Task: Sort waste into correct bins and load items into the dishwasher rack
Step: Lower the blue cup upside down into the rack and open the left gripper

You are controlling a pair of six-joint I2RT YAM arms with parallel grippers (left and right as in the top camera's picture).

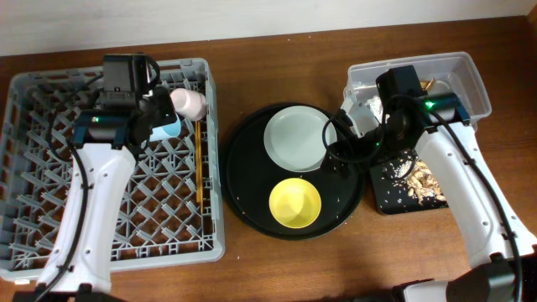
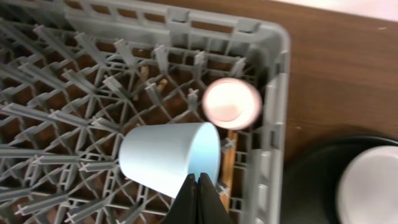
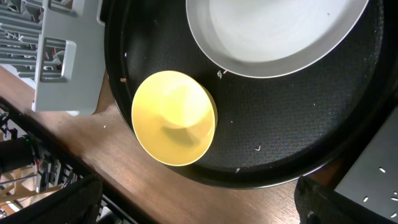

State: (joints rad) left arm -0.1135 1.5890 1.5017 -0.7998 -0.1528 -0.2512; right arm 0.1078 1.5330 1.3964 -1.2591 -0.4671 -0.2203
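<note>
The left gripper (image 2: 197, 182), fingers pressed together at the rim of the light-blue cup (image 2: 165, 158), hangs over the dishwasher rack (image 1: 25, 184) left of the round black tray (image 1: 243, 180), while the right gripper (image 3: 198, 183) hovers spread wide over that tray's right side. Everything rests on a brown wooden table (image 1: 268, 268) with a pale wall (image 1: 168, 21) behind. There are two cups, the blue one and a pink cup (image 1: 189, 102), in the rack with the chopsticks (image 1: 199, 159); one white plate (image 1: 294, 138) and one yellow bowl (image 1: 294, 203) on the tray; and two bins right of it, a clear tub (image 1: 474, 88) and a black rectangular tray (image 1: 386, 197) strewn with food scraps (image 1: 417, 178).
</note>
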